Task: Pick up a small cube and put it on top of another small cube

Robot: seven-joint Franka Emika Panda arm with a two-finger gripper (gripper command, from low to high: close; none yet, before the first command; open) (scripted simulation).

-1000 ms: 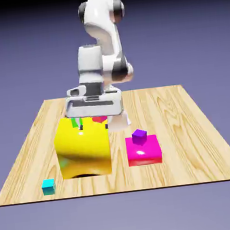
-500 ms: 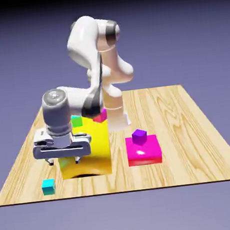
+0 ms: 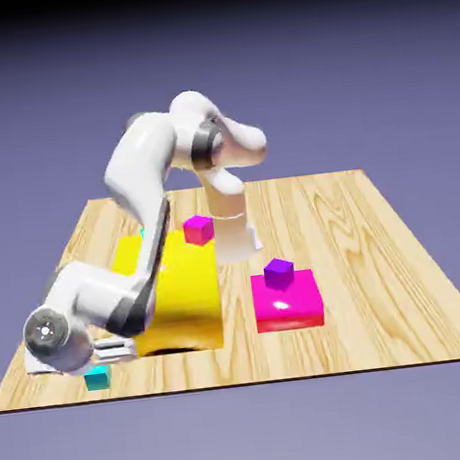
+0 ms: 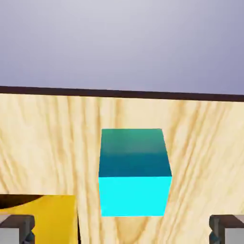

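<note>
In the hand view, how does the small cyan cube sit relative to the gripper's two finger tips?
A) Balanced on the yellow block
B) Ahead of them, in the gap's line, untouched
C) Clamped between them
B: the cyan cube rests on the wooden table, with both tips of the gripper spread wide of it.

A light wooden table (image 3: 378, 257) stretched across the scene, streaky grain running along its top, a thin dark line edging its near side! Behind it rose a plain blue-violet backdrop (image 3: 358, 79), fading to black up top, while paler, greyer violet lay below the edge!
</note>
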